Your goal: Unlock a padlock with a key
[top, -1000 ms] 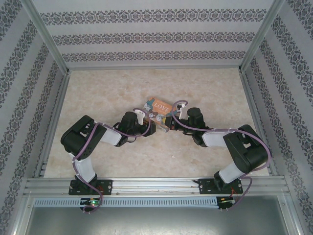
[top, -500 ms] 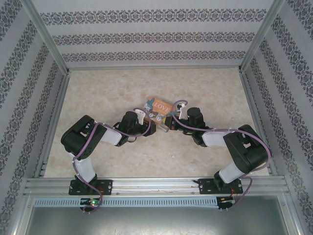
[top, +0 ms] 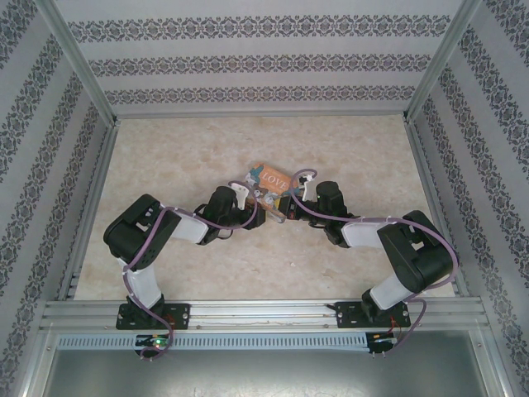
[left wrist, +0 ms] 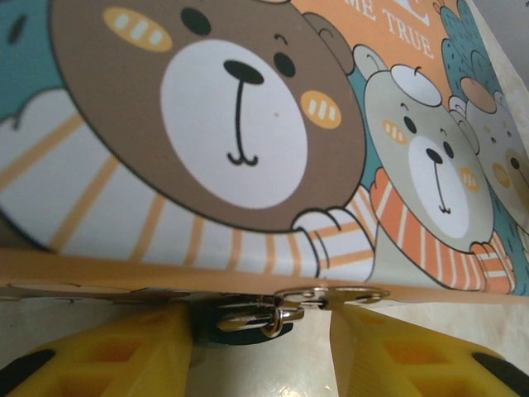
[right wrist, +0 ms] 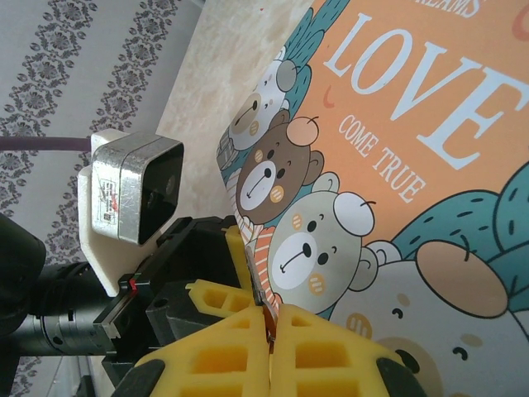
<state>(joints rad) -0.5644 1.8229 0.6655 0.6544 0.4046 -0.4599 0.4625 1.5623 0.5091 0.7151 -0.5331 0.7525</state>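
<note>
In the left wrist view the padlock (left wrist: 239, 334) is a small dark body with a silvery shackle (left wrist: 251, 322), hooked into the metal hasp (left wrist: 331, 295) on the front edge of the orange "LOVE" box (left wrist: 240, 124). My left gripper (left wrist: 260, 356) stands open around it: the padlock rests against the left yellow finger (left wrist: 99, 356), and bare table shows between it and the right finger (left wrist: 405, 356). My right gripper (right wrist: 271, 327) is shut on the key (right wrist: 266, 318), whose thin blade points at the box's front edge. From above, both grippers (top: 252, 194) (top: 289, 203) meet at the box (top: 273, 176).
The marble-look table (top: 207, 149) is ringed by an aluminium frame and patterned walls (top: 264, 62). In the right wrist view the left arm's camera (right wrist: 136, 190) and its yellow fingers (right wrist: 219, 298) sit very close to my right fingers.
</note>
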